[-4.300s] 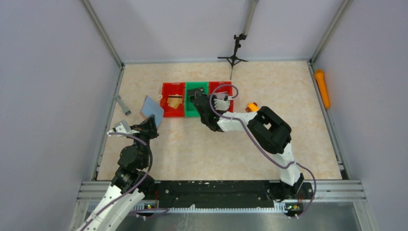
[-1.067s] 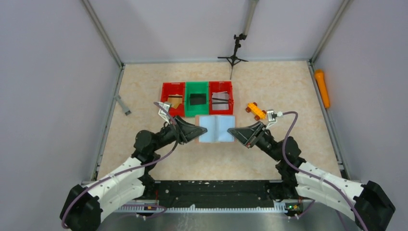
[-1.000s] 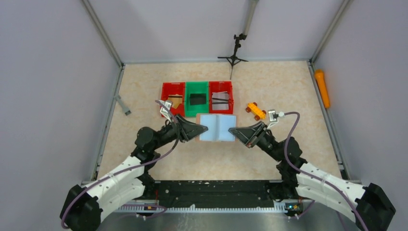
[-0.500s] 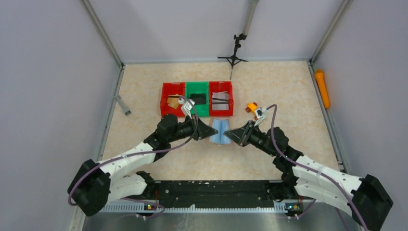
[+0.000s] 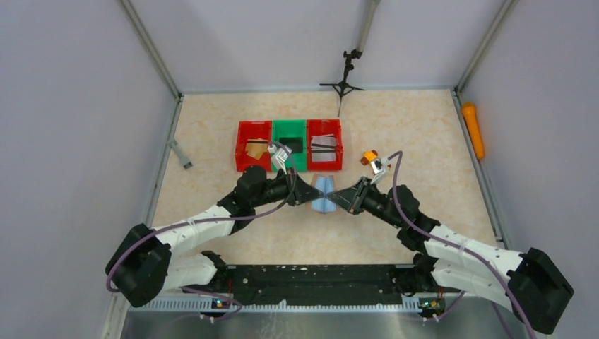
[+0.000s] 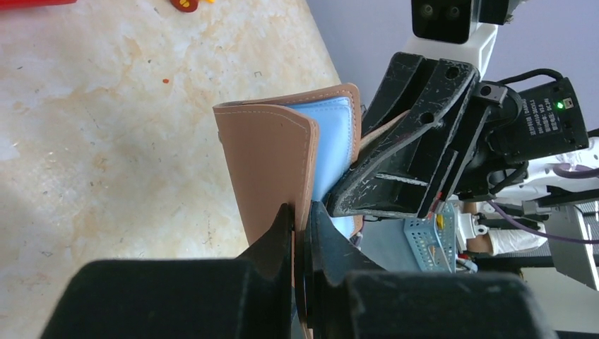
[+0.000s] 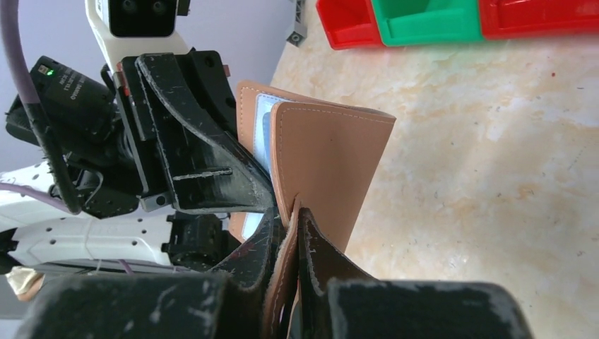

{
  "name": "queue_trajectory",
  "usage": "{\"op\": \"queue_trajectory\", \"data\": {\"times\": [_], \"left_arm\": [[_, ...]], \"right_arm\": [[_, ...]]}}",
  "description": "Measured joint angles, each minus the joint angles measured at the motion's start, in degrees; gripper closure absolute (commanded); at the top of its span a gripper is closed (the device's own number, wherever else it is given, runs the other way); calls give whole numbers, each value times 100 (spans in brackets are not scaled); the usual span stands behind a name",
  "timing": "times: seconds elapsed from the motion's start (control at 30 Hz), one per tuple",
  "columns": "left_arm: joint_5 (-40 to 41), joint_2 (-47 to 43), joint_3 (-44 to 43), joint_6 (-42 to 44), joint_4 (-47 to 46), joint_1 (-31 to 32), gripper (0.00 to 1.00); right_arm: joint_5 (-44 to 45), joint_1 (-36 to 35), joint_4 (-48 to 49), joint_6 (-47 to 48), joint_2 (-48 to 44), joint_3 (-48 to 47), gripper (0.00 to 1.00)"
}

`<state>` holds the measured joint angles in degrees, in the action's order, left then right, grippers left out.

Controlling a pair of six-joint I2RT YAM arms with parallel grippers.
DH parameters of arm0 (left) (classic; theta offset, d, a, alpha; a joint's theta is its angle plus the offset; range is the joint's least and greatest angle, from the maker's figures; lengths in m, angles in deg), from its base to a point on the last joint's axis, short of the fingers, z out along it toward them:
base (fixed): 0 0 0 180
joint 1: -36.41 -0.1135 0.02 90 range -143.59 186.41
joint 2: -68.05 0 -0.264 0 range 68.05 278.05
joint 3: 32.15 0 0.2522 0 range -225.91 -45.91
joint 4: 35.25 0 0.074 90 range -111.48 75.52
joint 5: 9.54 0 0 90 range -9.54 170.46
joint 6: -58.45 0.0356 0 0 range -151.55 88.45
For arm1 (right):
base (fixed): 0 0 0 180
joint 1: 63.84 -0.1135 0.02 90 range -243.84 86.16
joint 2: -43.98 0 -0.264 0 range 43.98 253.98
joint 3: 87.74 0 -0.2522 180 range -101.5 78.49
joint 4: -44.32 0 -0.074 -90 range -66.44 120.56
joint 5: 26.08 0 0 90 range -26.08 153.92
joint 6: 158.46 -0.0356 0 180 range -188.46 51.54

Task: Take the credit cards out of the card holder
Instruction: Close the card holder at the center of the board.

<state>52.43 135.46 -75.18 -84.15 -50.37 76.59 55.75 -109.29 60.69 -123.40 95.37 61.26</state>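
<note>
The small, flat, tan-brown leather-like folding card holder [image 5: 323, 195] hangs just in front of the green plastic bin [image 5: 289, 127], raised between the two arms and folded partway. Its pale blue lining shows between the flaps.

The left gripper [image 6: 300, 219] has its fingers pressed together on the edge of one brown flap. The right gripper [image 7: 295, 220] pinches the opposite flap the same way. The two sets of fingertips nearly meet across the holder.

Behind the holder, a thin black card [image 5: 293, 145] lies inside the green bin. To the left of that bin, a tan-gold card [image 5: 256, 148] rests in a red plastic bin [image 5: 241, 148]. To its right, white-grey cards with dark stripes sit in a second red bin [image 5: 324, 125].

With several cards lying in the bins and none sticking out of the holder, the emptying looks largely done. The pockets are hidden by the fold, so I cannot tell whether a card remains inside. Closing the holder and setting it down appears to be what is left.
</note>
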Motion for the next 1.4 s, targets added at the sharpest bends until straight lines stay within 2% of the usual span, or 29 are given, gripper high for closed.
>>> {"op": "queue_trajectory", "data": {"times": [0.07, 0.13, 0.33, 0.43, 0.63, 0.8, 0.83, 0.87, 0.93, 1.0, 1.17, 1.27, 1.4], "left_arm": [[35, 24, 0, 11, 63, 9, 91], [175, 63, -20, 70, 229, 52, 86], [350, 752, -579, 459, 708, 299, 60], [321, 1202, -669, 520, 704, 391, 55], [17, 2181, -728, 525, 608, 417, 53], [-17, 2623, -758, 621, 634, 428, 39], [42, 2625, -758, 664, 713, 439, 39], [94, 2625, -761, 719, 763, 450, 39], [214, 2618, -776, 820, 874, 468, 39], [295, 2586, -776, 914, 981, 476, 42], [413, 2505, -776, 1038, 1121, 476, 49], [437, 2505, -774, 1047, 1134, 476, 55], [509, 2468, -717, 1034, 1139, 476, 60]], "right_arm": [[72, 0, -258, 46, -46, -35, 100], [225, -2, -925, 153, -166, -232, 100], [1001, -13, -3053, 704, -256, -1119, 100], [1318, -13, -3823, 951, -111, -1480, 98], [1744, -31, -4826, 1346, 713, -2009, 91], [2288, -278, -5469, 1534, 1381, -2420, 91], [2400, -339, -5563, 1556, 1510, -2511, 89], [2507, -400, -5652, 1580, 1639, -2610, 83], [2728, -518, -5814, 1606, 1904, -2796, 54], [2846, -601, -5899, 1598, 2098, -2911, 45], [2590, -730, -5674, 1742, 2253, -2962, 43], [2000, -682, -4979, 1727, 2186, -2758, 46], [1045, -398, -4162, 1576, 2092, -2293, 46]]}}
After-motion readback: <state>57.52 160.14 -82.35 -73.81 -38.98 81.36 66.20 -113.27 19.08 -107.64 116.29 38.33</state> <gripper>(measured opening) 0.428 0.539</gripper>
